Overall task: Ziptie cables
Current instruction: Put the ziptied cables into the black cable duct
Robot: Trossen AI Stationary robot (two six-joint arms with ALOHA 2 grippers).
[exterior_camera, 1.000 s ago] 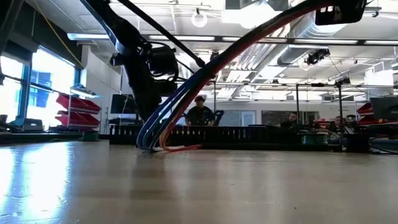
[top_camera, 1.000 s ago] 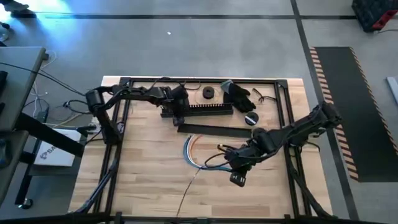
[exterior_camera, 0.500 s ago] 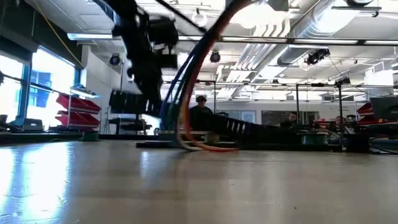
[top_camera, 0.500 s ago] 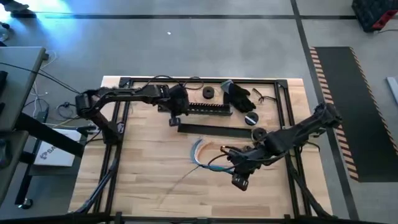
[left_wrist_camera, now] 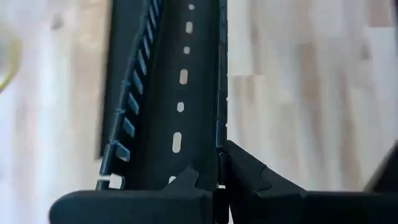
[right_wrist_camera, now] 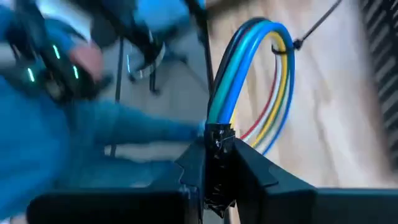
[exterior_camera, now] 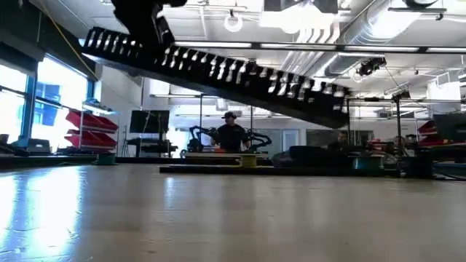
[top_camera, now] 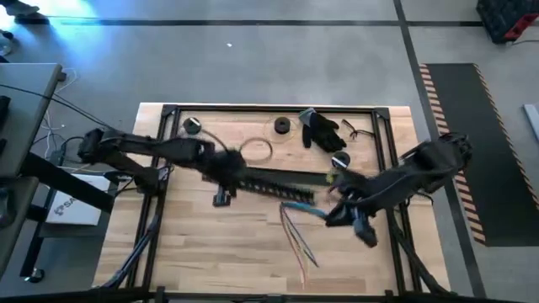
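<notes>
Clearly two tools, left pinching one black duct, right pinching the cables.

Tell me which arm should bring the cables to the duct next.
Right. The right gripper is shut on the cables, just beside the duct's end. The left gripper is shut on the duct, holding it lifted and tilted.
</notes>
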